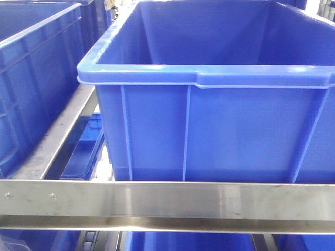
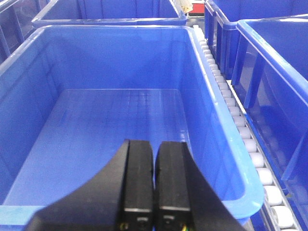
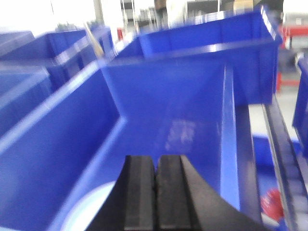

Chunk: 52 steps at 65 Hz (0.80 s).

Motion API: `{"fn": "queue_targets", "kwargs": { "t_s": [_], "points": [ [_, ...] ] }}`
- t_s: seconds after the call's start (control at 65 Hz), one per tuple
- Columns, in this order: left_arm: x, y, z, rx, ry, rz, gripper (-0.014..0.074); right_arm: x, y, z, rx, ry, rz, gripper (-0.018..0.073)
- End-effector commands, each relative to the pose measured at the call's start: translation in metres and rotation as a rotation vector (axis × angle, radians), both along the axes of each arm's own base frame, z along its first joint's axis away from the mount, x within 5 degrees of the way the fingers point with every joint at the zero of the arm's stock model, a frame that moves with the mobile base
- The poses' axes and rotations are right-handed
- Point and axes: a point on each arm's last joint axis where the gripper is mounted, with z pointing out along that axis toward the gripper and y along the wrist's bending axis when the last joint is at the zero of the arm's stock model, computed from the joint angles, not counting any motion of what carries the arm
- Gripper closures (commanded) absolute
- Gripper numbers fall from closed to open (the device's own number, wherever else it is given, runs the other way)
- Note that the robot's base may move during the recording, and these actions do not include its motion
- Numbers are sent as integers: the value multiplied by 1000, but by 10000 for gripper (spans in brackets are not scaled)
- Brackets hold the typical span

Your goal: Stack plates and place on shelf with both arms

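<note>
In the right wrist view a pale bluish-white plate (image 3: 89,207) lies on the floor of a blue crate (image 3: 159,96), partly hidden behind my right gripper (image 3: 156,159), which is shut and empty above it. I cannot tell if it is one plate or two stacked. The view is blurred. My left gripper (image 2: 154,144) is shut and empty above the near end of another blue crate (image 2: 211,120), whose floor is bare. The front view shows the steel shelf rail (image 1: 167,201) with a blue crate (image 1: 209,125) on the tier behind it; no gripper or plate shows there.
More blue crates stand around: left in the front view (image 1: 31,78), right (image 2: 279,72) and behind (image 2: 110,12) in the left wrist view. A row of white rollers (image 2: 245,139) runs between crates. A red object (image 3: 272,202) lies low right of the right-hand crate.
</note>
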Motion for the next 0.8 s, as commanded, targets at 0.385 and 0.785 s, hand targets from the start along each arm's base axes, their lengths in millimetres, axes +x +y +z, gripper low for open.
{"fn": "queue_targets", "kwargs": {
  "t_s": [0.385, 0.785],
  "points": [
    [1, 1, 17, -10, -102, 9, 514, -19, -4, 7, -55, -119, -15, 506],
    [1, 1, 17, -10, -102, 9, 514, -34, -15, -58, -136, -61, -152, 511]
  ]
}}
